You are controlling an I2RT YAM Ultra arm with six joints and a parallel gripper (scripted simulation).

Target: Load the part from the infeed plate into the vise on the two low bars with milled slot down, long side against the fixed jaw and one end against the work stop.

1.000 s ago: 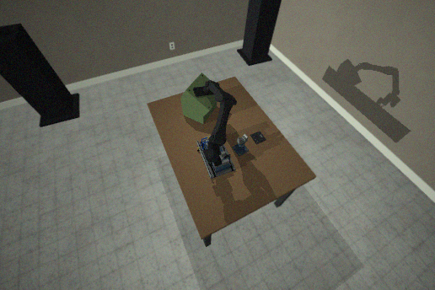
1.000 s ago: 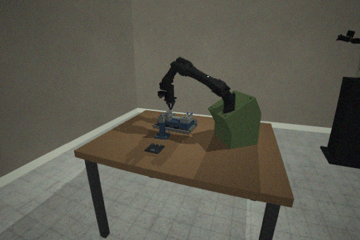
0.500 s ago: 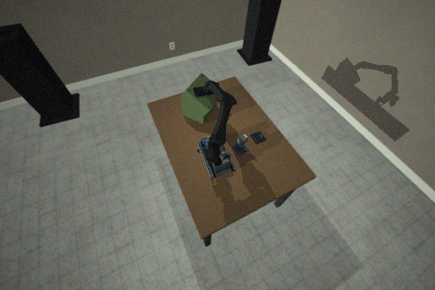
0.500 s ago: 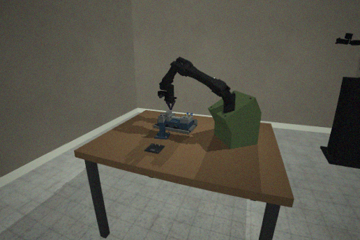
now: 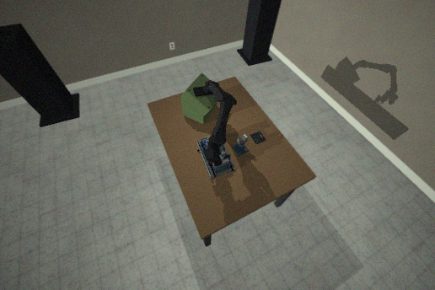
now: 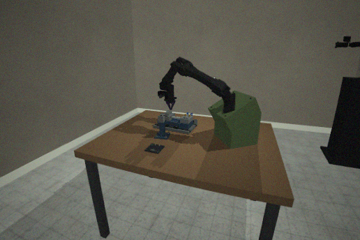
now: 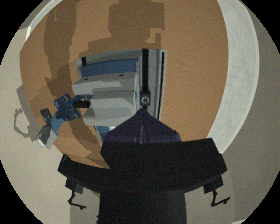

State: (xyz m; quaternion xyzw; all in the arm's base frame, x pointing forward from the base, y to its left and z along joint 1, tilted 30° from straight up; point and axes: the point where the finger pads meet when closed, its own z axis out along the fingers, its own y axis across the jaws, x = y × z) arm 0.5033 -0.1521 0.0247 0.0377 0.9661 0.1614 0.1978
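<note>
The vise stands in the middle of the table, with blue and grey parts; it also shows in the exterior view [image 6: 176, 123] and in the wrist view [image 7: 118, 90]. A small light grey block, seemingly the part [image 6: 169, 112], sits on top of the vise right under my fingertips. My gripper [image 6: 170, 106] is shut, its tips together and empty, pointing straight down just above that block. In the wrist view the closed fingertips [image 7: 144, 115] point at the vise next to a thin dark rod [image 7: 145, 79]. I cannot tell the slot's side. The dark infeed plate [image 5: 258, 137] is bare.
The blue V-block [image 5: 241, 146] with a grey top stands between the vise and the infeed plate. The green robot base [image 5: 198, 104] sits at the back of the table. The table edges are some way from the vise.
</note>
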